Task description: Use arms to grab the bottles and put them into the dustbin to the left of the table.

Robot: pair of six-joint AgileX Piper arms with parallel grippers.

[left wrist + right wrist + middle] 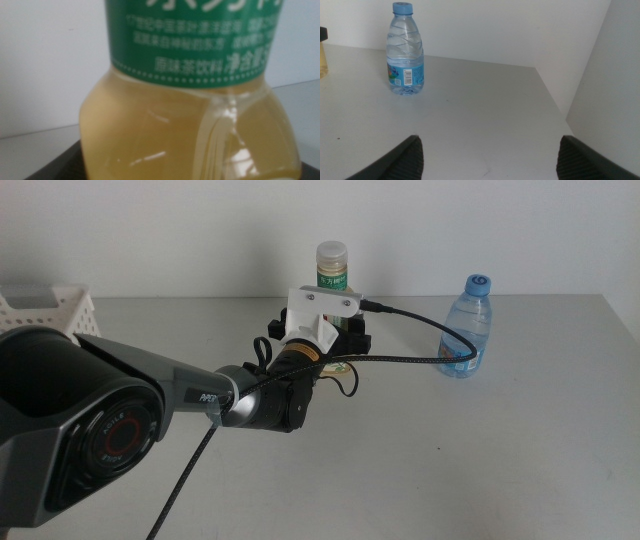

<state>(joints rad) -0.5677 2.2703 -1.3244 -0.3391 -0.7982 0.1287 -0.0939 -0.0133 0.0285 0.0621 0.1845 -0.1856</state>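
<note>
Spreading under everything, the wide light-grey bench [480,460] still carries two bottles, so binning has, I judge, hardly begun; the white perforated plastic dustbin [50,308] stands well to the left of the left end effector [322,332]. That end effector brackets the pale-yellow green-labelled tea bottle [190,125], grip unclear. The small clear blue-capped water bottle [468,327] stands unobstructed ahead of the wide-open right end effector [490,155].
</note>
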